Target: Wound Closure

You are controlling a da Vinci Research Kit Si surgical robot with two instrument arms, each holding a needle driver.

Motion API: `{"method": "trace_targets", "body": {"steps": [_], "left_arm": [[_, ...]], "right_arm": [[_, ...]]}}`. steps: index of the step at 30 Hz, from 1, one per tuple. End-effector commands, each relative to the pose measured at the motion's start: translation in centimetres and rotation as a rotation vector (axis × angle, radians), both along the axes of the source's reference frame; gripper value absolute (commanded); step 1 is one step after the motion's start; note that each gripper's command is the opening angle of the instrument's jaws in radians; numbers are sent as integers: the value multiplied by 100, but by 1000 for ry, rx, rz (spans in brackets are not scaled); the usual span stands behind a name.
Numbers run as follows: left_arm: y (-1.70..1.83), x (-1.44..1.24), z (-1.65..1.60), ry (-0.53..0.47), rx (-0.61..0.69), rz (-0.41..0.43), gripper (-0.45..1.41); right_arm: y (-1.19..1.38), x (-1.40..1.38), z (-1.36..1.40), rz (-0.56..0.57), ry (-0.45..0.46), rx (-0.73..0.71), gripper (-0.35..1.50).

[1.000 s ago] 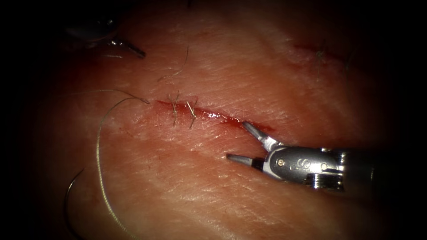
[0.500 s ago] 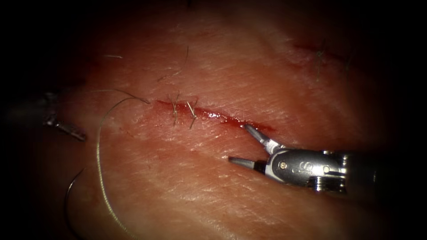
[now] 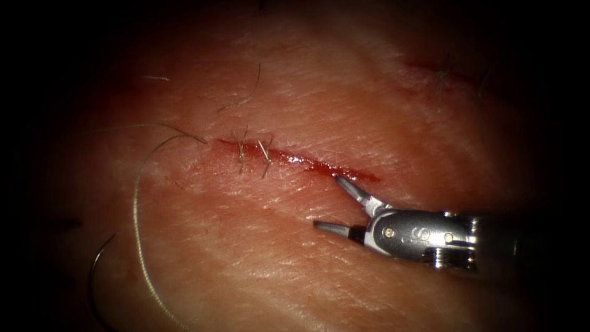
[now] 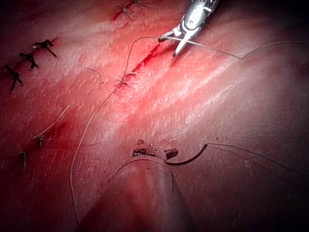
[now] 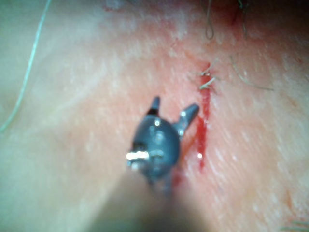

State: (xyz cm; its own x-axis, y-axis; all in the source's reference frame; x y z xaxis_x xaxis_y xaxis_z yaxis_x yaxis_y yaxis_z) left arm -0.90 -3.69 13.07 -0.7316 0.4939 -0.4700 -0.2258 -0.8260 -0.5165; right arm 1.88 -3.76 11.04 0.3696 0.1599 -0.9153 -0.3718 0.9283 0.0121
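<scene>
Background: pale, moist tissue [image 3: 369,92] under the endoscope light, falling off into dark at the edges; no bare surface is in view.
Cut: the cut [image 3: 295,161] runs slantwise across the middle. 2 stitches [image 3: 252,154] cross its left part, and its right part lies unclosed with red fluid [image 3: 313,165] along it.
Right tool: the right tool [image 3: 326,202] comes in low at the cut's right end. Its fingers [image 3: 344,185] are spread wide and hold nothing. 1 tip is at the cut's lower edge, the other over the tissue below it.
Left tool: in its own wrist view the left tool [image 4: 153,151] sits just beside 1 end of the needle. I cannot tell whether it grips the needle.
Needle: the needle [image 4: 188,158] is a dark curve on the tissue, well to the left of the cut, and does not look to be in the tissue.
Thread: the thread [image 3: 135,209] lies slack in a long pale arc left of the cut, reaching up to the cut's left end.
Handling, needle: probably light, stiff and slick, so it would likely swivel unless clamped squarely on the body of its curve, away from the point.
Handling, thread: fine and limp, with no stiffness to push; it likely frays if crushed.
Handling, tissue: soft, wet and slippery; the cut's edge looks likely to tear, so a shallow, gentle hold near the edge suits it.
</scene>
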Motion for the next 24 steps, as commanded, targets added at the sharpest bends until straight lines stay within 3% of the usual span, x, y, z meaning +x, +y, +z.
{"method": "trace_targets", "body": {"steps": [1,9,17,24], "left_arm": [[-7,-10,8,6,-4,4,81],[-9,-29,11,-15,-63,94,88],[-20,-56,13,-19,-172,313,88],[-39,-73,25,31,-166,535,86]], "right_arm": [[-4,6,5,-2,1,1,148],[-5,7,6,-2,1,0,148],[-6,9,7,-1,0,-1,148],[-6,9,6,-1,0,-1,148]]}}
